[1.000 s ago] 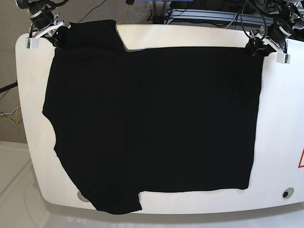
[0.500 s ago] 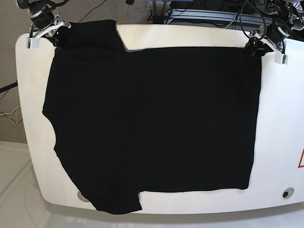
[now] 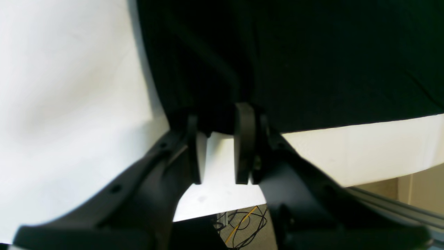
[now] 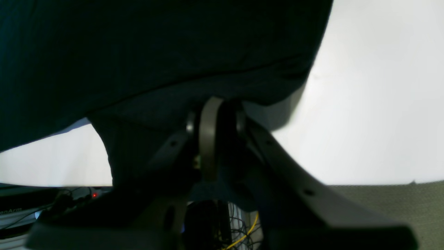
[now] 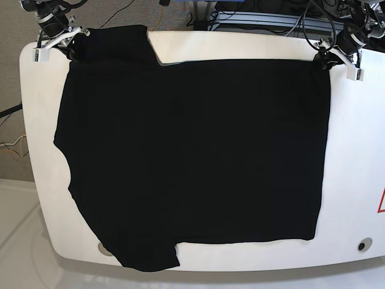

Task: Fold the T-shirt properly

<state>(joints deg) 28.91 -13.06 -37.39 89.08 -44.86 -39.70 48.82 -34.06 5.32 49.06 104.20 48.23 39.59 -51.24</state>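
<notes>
The black T-shirt (image 5: pixel 192 150) lies spread flat on the white table (image 5: pixel 355 150), one sleeve at the far left corner and one hanging over the near edge. My left gripper (image 5: pixel 328 59) sits at the shirt's far right hem corner. In the left wrist view its jaws (image 3: pixel 218 116) stand a narrow gap apart, with the corner of the T-shirt (image 3: pixel 295 52) lying between the tips. My right gripper (image 5: pixel 72 43) is at the far left sleeve. In the right wrist view its fingers (image 4: pixel 223 107) are close together with the cloth of the T-shirt (image 4: pixel 138 45) between them.
Cables and a metal rail (image 5: pixel 258 21) run behind the table's far edge. A red triangle sticker (image 5: pixel 381 201) and a round hole (image 5: pixel 361 245) mark the table's right side. The near sleeve (image 5: pixel 147 259) overhangs the front edge.
My left gripper's jaws have narrowed around the hem corner and it has shifted slightly. The right gripper and the shirt have stayed where they were.
</notes>
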